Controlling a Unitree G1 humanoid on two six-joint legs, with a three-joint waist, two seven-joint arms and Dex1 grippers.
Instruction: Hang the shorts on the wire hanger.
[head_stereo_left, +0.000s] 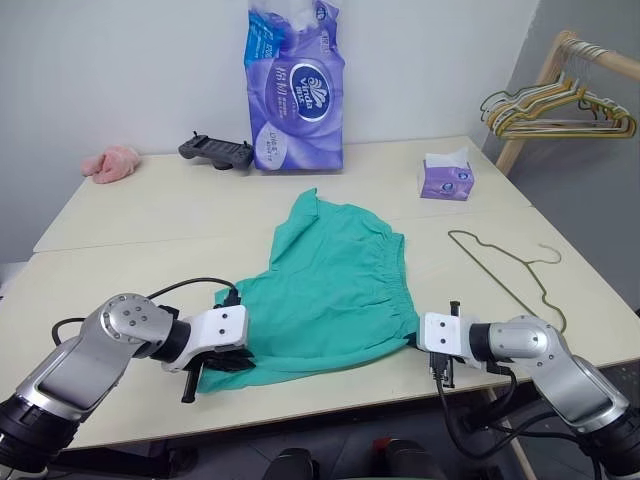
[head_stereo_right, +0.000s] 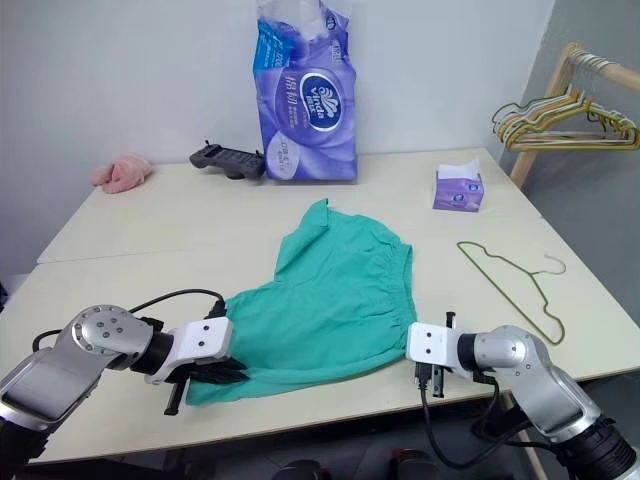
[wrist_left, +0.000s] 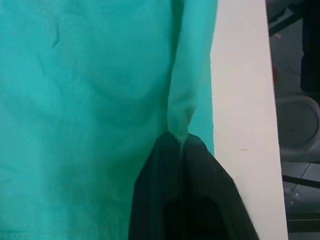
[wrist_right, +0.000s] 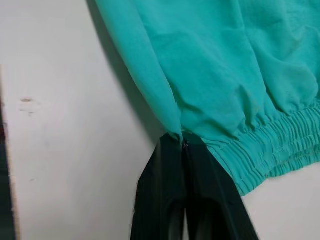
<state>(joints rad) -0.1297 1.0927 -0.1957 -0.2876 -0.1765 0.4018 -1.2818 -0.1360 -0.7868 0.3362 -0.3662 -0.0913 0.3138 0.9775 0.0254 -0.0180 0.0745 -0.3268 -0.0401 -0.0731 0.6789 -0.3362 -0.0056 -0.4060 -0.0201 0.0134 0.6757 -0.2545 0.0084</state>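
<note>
Left eye view: both tools pinch the teal shorts (head_stereo_left: 335, 290) on the worktop (head_stereo_left: 150, 215), left tool (wrist_left: 186, 142) and right tool (wrist_right: 183, 141) narrow; wire hanger (head_stereo_left: 510, 275) lies beside.

Teal-green shorts (head_stereo_left: 335, 290); olive-gold wire hanger (head_stereo_left: 505, 275) (black fingers (wrist_right: 192, 195)).

The pinched edge of the teal-green soft cloth shorts (wrist_left: 100, 100) is disappearing between the left gripper's black fingers (wrist_left: 200, 200), hiding the contact.
</note>
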